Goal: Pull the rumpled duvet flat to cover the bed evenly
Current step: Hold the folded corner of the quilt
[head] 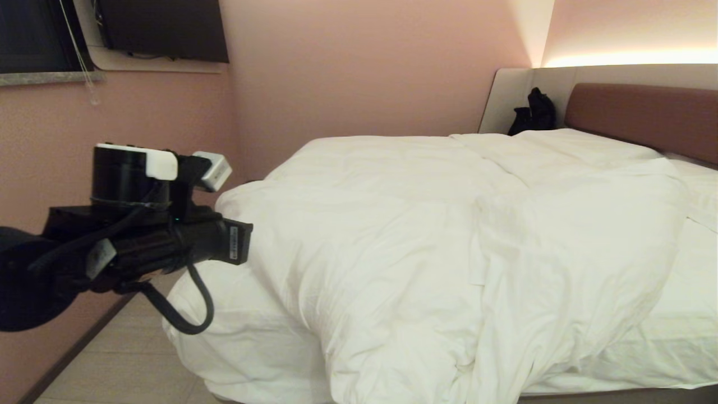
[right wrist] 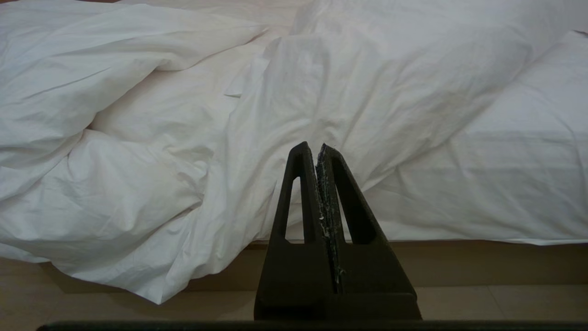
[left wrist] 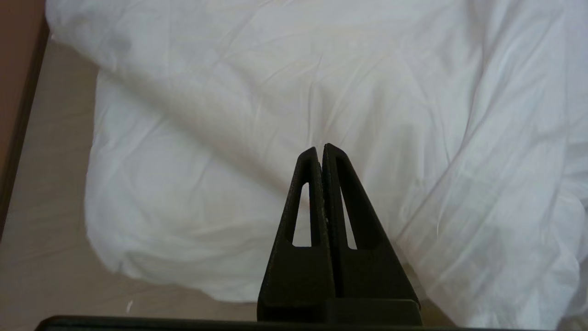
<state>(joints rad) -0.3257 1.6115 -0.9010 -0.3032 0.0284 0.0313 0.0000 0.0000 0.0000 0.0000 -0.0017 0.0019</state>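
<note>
The white duvet (head: 426, 235) lies rumpled and bunched toward the near and left side of the bed (head: 645, 112). It spills over the near edge, leaving the white sheet (head: 693, 280) bare on the right. My left arm (head: 168, 241) reaches in from the left beside the duvet's left corner. In the left wrist view my left gripper (left wrist: 321, 147) is shut and empty, pointing at that hanging corner (left wrist: 193, 193) without touching it. My right gripper (right wrist: 317, 146) is shut and empty, low before the bed's near side. There a duvet fold (right wrist: 138, 207) droops to the floor.
A pink wall runs close along the bed's left side, leaving a narrow strip of floor (head: 123, 359). A dark screen (head: 162, 28) hangs on that wall. A black bag (head: 535, 112) sits by the headboard. The bed base (right wrist: 482, 262) shows under the mattress.
</note>
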